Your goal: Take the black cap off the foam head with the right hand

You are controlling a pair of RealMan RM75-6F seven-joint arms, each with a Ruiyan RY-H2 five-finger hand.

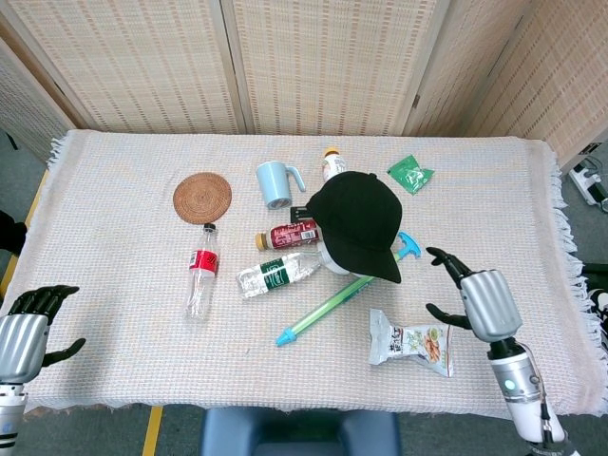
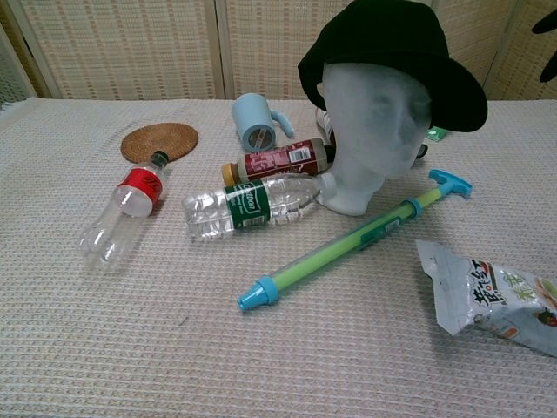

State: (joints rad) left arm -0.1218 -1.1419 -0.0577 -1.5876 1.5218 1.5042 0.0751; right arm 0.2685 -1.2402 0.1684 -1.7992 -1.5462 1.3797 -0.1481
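The black cap (image 1: 359, 221) (image 2: 390, 54) sits on the white foam head (image 2: 372, 131) near the middle of the table, its brim toward the front right. My right hand (image 1: 480, 300) hovers open to the right of the cap, fingers spread, a short gap from the brim. In the chest view only its dark fingertips (image 2: 546, 26) show at the top right edge. My left hand (image 1: 27, 332) hovers open at the table's front left corner, far from the cap.
Beside the foam head lie a clear water bottle (image 1: 277, 273), a red-labelled bottle (image 1: 287, 235), a green and blue water squirter (image 1: 346, 290) and a snack bag (image 1: 410, 342). Farther off are a blue mug (image 1: 275, 182), woven coaster (image 1: 202, 197), cola bottle (image 1: 199, 274) and green packet (image 1: 409, 175).
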